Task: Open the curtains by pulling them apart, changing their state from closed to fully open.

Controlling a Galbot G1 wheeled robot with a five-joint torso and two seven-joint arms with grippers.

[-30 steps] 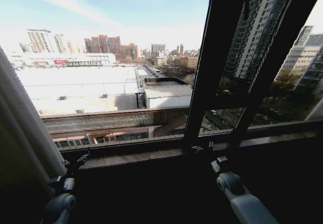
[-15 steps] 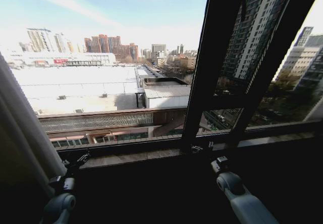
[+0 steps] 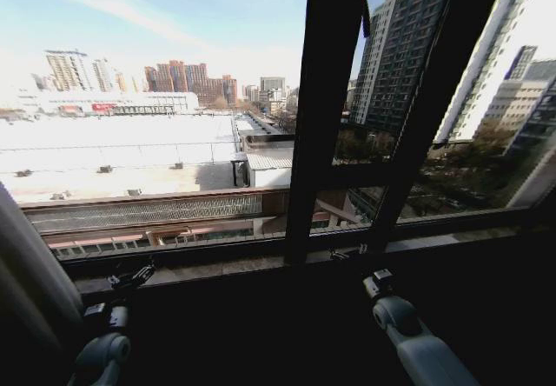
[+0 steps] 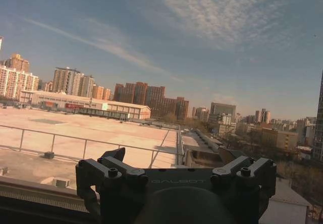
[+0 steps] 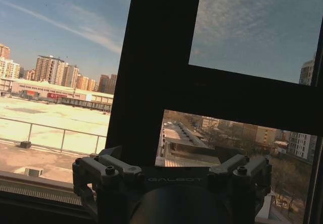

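One panel of the curtains (image 3: 24, 269) hangs bunched at the far left of the head view, a pale pleated strip beside my left arm. The glass in front of me is uncovered. My left gripper (image 3: 132, 275) is held low at the window sill, just right of that panel and not touching it. In the left wrist view my left gripper (image 4: 174, 159) stands open against the sky and rooftops. My right gripper (image 3: 347, 253) sits low at the foot of the black window bar, and the right wrist view has my right gripper (image 5: 174, 156) open, with nothing in it.
A thick black window frame bar (image 3: 317, 116) rises in the middle, with a second slanted bar (image 3: 443, 99) to its right. A stone sill (image 3: 226, 271) runs along the window's foot. Below it the wall is dark. City rooftops and towers lie outside.
The whole head picture has shifted: the window bars and curtain panel now sit farther left, so the camera has moved. Both arms keep the same places in the picture.
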